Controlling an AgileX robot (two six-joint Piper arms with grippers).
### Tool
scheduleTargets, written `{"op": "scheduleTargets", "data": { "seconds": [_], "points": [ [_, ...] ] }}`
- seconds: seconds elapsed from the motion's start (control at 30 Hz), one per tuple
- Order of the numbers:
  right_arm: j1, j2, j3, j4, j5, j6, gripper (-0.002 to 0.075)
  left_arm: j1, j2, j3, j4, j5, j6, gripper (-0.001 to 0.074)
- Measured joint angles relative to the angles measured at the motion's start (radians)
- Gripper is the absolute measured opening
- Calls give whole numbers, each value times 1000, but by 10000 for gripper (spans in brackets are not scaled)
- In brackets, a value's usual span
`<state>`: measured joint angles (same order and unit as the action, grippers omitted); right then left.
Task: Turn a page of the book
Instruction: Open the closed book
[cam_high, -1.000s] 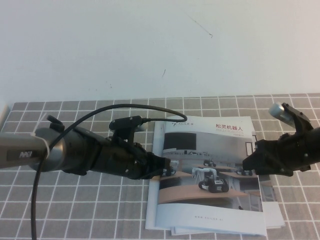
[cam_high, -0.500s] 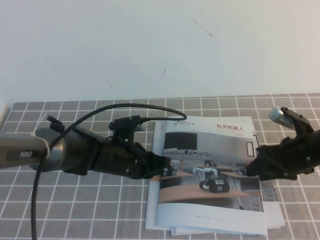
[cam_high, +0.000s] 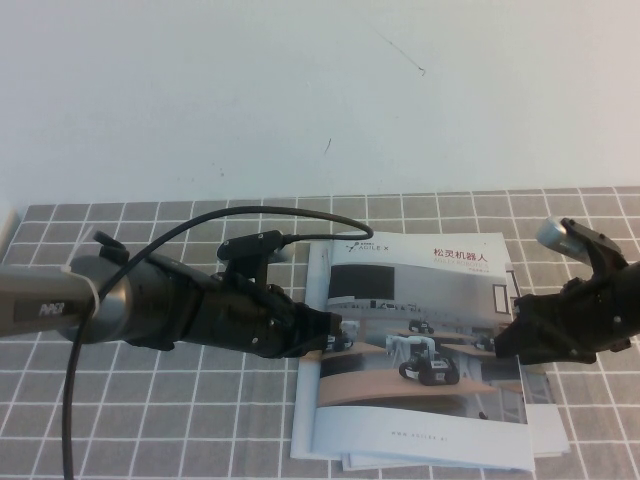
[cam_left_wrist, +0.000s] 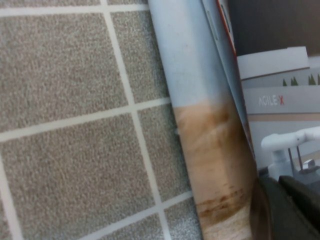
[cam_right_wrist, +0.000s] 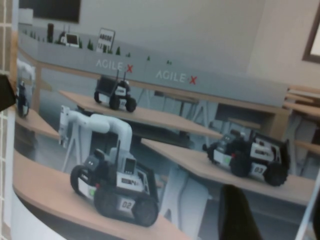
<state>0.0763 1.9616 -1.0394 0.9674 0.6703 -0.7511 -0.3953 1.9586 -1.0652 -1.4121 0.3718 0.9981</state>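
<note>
Closed book (cam_high: 420, 350) flat on tiled cloth (cam_high: 150, 420), spine edge under left gripper (cam_high: 335, 335) with fingers shut, free edge just off right gripper (cam_high: 505, 340), fingers apart.

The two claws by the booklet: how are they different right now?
The left claw sits on the book at its spine edge, while the right claw is at the opposite, outer edge. The left arm reaches in long and nearly level, trailing a black cable; much less of the right arm shows. The right claw is open; the left claw is shut. Both are black and point inward at the same closed booklet.
</note>
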Motion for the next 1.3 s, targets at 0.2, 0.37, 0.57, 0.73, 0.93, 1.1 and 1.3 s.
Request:
{"op": "scheduleTargets", "data": {
  "seconds": [0.2, 0.37, 0.57, 0.73, 0.93, 1.1, 1.3],
  "points": [
    [0, 20, -11, 23, 30, -24, 335, 0, 0, 0, 0, 0, 0, -4],
    [-2, 20, -11, 60, 45, -73, 335, 0, 2, 0, 0, 0, 0, -4],
    [0, -31, -13, 82, 94, -86, 335, 0, 2, 0, 0, 0, 0, -4],
    [0, -70, -18, 93, 123, -95, 335, 0, 2, 0, -1, 0, 0, -4],
    [0, -60, -18, -19, 89, -42, 335, 0, 2, 0, -1, 0, 0, -4],
    [0, -12, -18, -77, 70, 0, 335, 0, 2, 0, -1, 0, 0, -4],
    [0, 10, -22, -76, 70, 7, 335, 0, 2, 0, -1, 0, 0, -4]
  ]
}}
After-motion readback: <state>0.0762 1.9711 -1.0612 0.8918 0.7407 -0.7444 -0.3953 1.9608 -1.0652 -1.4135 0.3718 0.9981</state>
